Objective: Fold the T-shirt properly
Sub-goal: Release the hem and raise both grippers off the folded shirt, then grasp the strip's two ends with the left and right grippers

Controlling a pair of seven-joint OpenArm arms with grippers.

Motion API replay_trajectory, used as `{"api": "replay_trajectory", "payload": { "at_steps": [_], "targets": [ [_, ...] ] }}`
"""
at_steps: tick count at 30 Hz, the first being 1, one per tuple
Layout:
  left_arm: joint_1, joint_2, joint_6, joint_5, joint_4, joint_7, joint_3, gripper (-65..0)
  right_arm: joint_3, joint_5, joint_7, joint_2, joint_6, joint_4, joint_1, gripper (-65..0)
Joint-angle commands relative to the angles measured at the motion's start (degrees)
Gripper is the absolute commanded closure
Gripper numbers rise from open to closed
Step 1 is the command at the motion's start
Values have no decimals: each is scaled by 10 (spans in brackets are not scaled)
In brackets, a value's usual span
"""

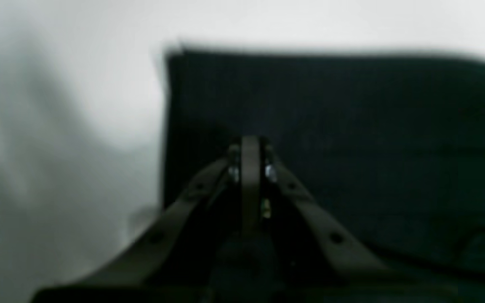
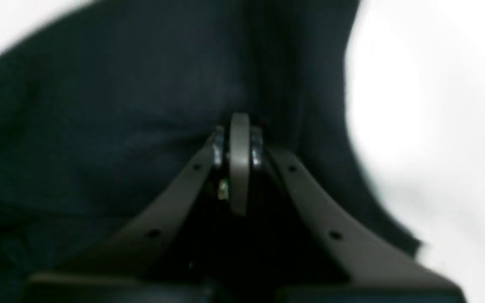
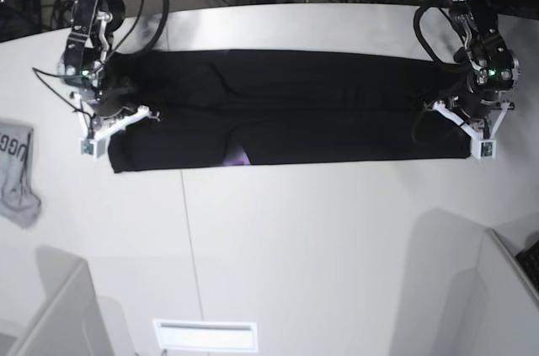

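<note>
where it lies flat, black t-shirt (image 3: 286, 108), long folded band

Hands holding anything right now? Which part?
Both hands look shut and empty above the T-shirt: left hand at one short end, right hand at the other.

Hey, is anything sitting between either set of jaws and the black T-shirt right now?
Nothing visible is. The left gripper and right gripper, jaws shut, are already over the ends of the T-shirt. The small grey garment lies apart at the table's edge.
</note>
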Motion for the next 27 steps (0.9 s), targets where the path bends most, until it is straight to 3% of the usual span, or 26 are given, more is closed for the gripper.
{"api": "replay_trajectory", "payload": {
  "at_steps": [1,7,12,15,21,24,27],
  "targets": [
    [-7,-9,0,-6,22,-1,-3,0,0,4,11,4,3,25,5,0],
    [-8,-5,-4,-13,127,70,-26,0,1,4,11,-16,6,116,-15,0],
    [45,-8,-27,-170,154,75,-122,0,1,4,11,-19,7,141,-42,0],
    [86,-9,-35,-247,145,64,-175,0,0,4,11,-19,8,139,-52,0],
    [137,-8,-62,-261,111,-24,-201,-13,-2,4,11,-21,8,138,-58,0],
    [135,-9,-94,-259,49,-37,-203,-281,-3,4,10,-22,8,138,-58,0],
    [120,-17,-100,-258,6,-38,-201,-541,-3,4,-5,-22,8,138,-58,0]
  ]
}}
